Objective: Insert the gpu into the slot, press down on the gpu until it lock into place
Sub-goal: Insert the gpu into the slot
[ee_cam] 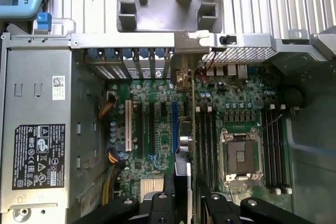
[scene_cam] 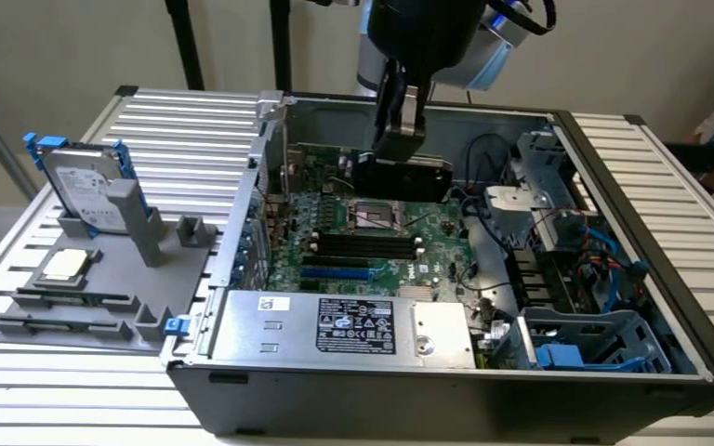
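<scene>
Case (scene_cam: 456, 400) first: a big black tower lies on its side, lid off, on the ribbed metal table (scene_cam: 183, 121). Along its near edge sits the silver labelled power-supply box (scene_cam: 345, 325), and behind that the green motherboard (scene_cam: 332, 218) lies flat and exposed. Off to the exterior view's left stands a grey parts fixture (scene_cam: 97, 269), with a hard drive (scene_cam: 85, 181) upright in it.

Now the arm: it reaches down from above into the case, and the gripper (scene_cam: 397, 149) is clamped on the top edge of the gpu (scene_cam: 409, 178). The black card hangs on edge, up in the air over the board and not seated. From the wrist view you look straight down its thin edge: the gpu (ee_cam: 185, 145) runs between the two black fingers (ee_cam: 163, 205), its metal bracket end toward the case's rear wall. The slot (ee_cam: 175, 121), that bright blue strip, runs parallel and just beside the card's edge. In the exterior view the slot (scene_cam: 336, 275) sits bare between the black memory strips (scene_cam: 363, 243) and the power-supply box.
</scene>
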`<state>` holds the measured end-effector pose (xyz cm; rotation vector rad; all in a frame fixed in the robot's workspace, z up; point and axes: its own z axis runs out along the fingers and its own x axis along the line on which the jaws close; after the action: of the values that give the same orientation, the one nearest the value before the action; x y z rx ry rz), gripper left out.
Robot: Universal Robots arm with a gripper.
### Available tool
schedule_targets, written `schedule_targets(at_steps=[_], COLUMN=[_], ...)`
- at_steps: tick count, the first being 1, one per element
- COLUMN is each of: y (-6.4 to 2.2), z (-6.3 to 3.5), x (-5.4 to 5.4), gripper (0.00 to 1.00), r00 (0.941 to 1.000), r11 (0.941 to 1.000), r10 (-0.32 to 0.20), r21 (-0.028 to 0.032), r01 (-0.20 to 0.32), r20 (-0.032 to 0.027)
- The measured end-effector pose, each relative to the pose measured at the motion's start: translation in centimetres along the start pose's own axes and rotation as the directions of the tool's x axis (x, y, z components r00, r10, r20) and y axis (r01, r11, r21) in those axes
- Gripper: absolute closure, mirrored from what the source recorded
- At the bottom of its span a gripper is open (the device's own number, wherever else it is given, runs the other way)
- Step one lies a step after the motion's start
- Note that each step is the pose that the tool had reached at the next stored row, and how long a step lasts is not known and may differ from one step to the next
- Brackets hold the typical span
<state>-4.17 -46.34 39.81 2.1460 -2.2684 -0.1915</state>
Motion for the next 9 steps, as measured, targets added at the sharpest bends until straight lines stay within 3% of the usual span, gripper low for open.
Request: schedule_targets(at_steps=[9], y=[0.09], z=[1.64], x=[0.2], gripper=[0.74], r00=[1.0], r11=[1.0], r10=[0.0], r21=[0.0016], r01=[0.0], r20=[0.0029])
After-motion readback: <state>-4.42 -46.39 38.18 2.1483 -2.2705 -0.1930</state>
